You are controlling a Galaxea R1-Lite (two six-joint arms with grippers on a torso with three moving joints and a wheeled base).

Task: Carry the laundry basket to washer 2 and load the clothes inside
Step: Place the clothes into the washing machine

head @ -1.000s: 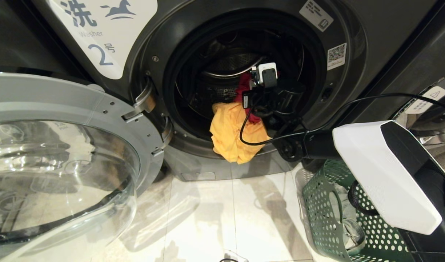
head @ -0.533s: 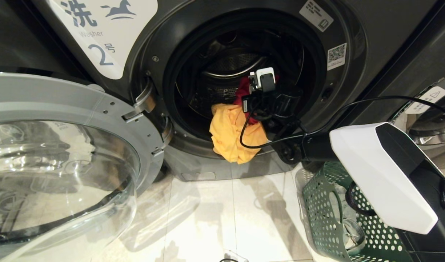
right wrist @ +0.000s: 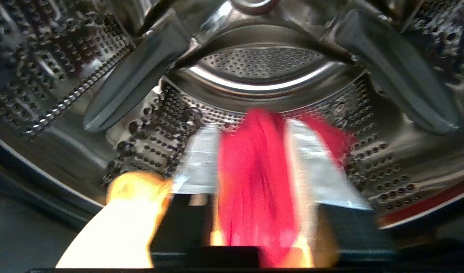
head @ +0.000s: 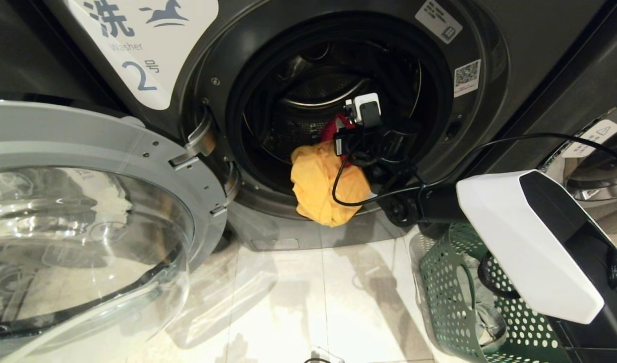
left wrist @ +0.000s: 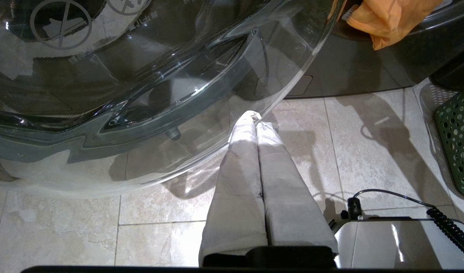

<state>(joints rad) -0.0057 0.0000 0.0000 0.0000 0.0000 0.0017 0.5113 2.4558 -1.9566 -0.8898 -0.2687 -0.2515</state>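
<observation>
Washer 2 (head: pixel 139 75) stands with its round glass door (head: pixel 86 201) swung open to the left. My right gripper (right wrist: pixel 251 127) reaches into the steel drum. It is open, and the pink-red garment (right wrist: pixel 254 182) still lies between its spread fingers (right wrist: pixel 201 159). The yellow garment (head: pixel 316 184) hangs over the drum's lip, half out. The dark green laundry basket (head: pixel 449 292) stands on the floor at the lower right, under my right arm, with a pale grey cloth (head: pixel 490 320) inside. My left gripper (left wrist: pixel 256 117) is shut and empty, low beside the open door.
The open door's glass bulge (left wrist: pixel 141 94) fills the space at the left, close to my left fingers. A neighbouring washer (head: pixel 596 166) stands at the right edge. Pale floor tiles (head: pixel 308 302) lie between door and basket. A black cable (head: pixel 540 135) loops along my right arm.
My right wrist has dipped a little inside the drum opening. The pink-red garment now shows lower, with less of it above the yellow one. The left arm has not moved.
</observation>
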